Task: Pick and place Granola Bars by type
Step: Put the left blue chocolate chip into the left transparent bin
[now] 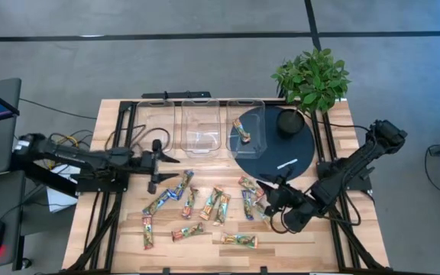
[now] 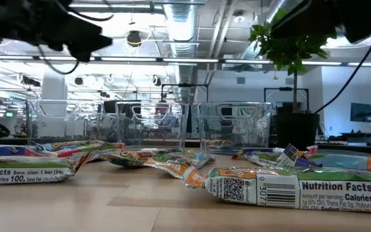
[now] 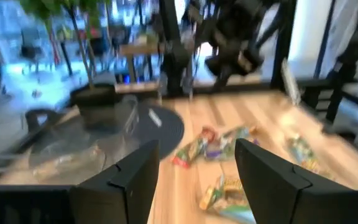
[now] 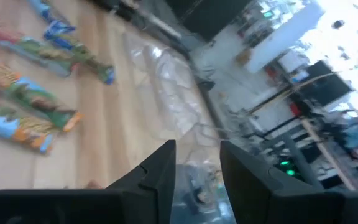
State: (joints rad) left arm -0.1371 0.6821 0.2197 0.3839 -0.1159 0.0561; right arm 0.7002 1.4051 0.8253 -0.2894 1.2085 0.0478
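Three clear bins (image 1: pixel 202 122) line the table's far edge in the high view; the right one holds a single bar (image 1: pixel 241 131), the others look empty. Loose Granola Bars (image 1: pixel 205 205) scatter across the near wooden table (image 1: pixel 113 229). The left gripper (image 1: pixel 159 164) hovers left of them, fingers apart, empty. The right gripper (image 1: pixel 270 191), fingers slightly parted and holding nothing, sits by the dark round disc (image 1: pixel 281 149), near a potted plant (image 1: pixel 312 76). The low view shows bars in front of the bins, an office behind.
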